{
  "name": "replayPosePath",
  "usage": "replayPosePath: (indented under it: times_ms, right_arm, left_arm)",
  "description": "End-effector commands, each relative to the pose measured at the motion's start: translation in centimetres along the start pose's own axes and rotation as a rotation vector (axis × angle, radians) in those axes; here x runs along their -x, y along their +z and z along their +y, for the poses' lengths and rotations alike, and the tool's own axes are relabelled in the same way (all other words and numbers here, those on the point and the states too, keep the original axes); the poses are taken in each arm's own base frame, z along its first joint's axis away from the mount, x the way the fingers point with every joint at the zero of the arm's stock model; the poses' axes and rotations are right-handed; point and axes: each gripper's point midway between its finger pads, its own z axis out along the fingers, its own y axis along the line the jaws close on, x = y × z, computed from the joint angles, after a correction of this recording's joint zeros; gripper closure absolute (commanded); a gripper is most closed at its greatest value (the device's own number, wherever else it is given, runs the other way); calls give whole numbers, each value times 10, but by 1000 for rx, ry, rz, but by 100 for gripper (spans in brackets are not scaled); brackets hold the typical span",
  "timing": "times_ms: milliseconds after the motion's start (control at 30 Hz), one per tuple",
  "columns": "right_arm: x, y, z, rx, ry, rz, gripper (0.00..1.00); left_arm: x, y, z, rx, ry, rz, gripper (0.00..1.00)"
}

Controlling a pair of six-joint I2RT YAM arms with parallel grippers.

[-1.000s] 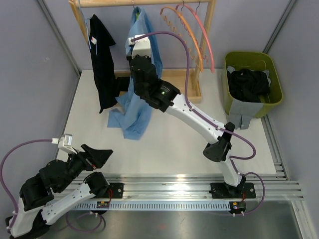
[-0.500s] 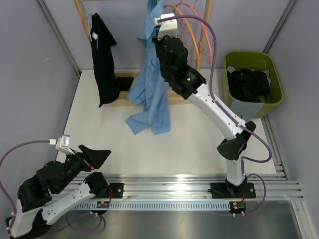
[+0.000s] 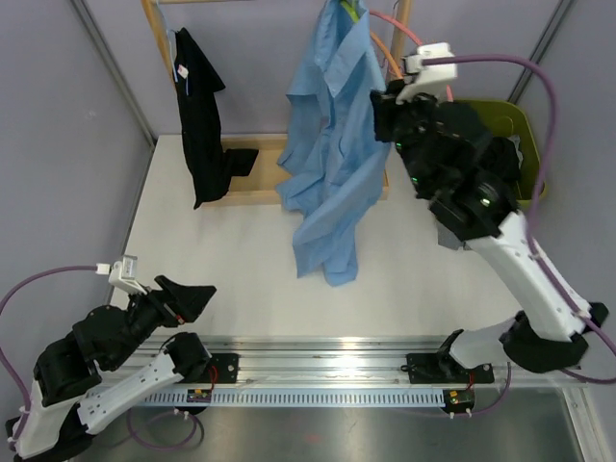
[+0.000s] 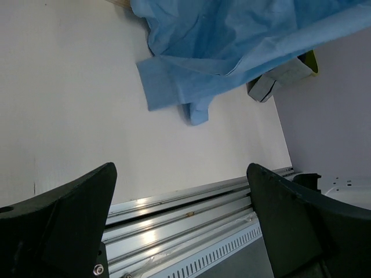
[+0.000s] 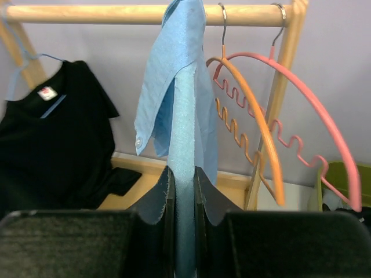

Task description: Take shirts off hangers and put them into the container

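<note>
1. The light blue shirt [image 3: 332,154], at 12 o'clock, is gripped by the right pincer [image 5: 182,179].
2. The left pincer [image 4: 179,171], at 7 o'clock, is spread wide apart.
3. The container [image 3: 515,114] is seen at 2 o'clock.

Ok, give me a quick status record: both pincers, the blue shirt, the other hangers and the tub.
right pincer: shut on light blue shirt
left pincer: open, empty, well above table
light blue shirt: lifted off rail
black shirt: on rail, left end
orange hanger, pink hanger: bare, on rail
container: right of rail, partly hidden
</note>
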Motion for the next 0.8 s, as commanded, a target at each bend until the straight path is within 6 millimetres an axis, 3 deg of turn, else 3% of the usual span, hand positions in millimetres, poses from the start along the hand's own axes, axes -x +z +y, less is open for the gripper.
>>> replayPosePath:
  times_ms: [0,67,167,300,333,400,433,500,600,767]
  right_arm:
    - [51,-72,-20,127,139,-59,100]
    - [43,-92,-16,195,172,-2,100]
    - [11,-127,-16,269,197,135,100]
    - [-46,-167,-9,360,255,296,100]
    - [-55,-175,-3,393,292,322,100]
    - [-80,-187,0,415,317,372,100]
    - [-86,-193,4,436,347,394,100]
    - [-104,-203,6,453,367,433,100]
    - [-116,-214,6,465,400,453,100]
    - [-122,-224,11,502,432,479,100]
  left_arm:
    - [21,10,-26,-26,38,-49,1]
    - [25,16,-36,-41,62,-48,1]
    - [38,26,-62,-72,114,-59,1]
    - [59,45,-111,-156,191,-88,1]
    - [56,58,-122,-154,218,-59,1]
    - [69,65,-150,-209,229,-80,1]
    - [63,78,-162,-220,247,-48,1]
    - [75,83,-189,-286,238,-83,1]
    - [78,100,-217,-350,250,-97,1]
    - [70,134,-246,-396,250,-88,1]
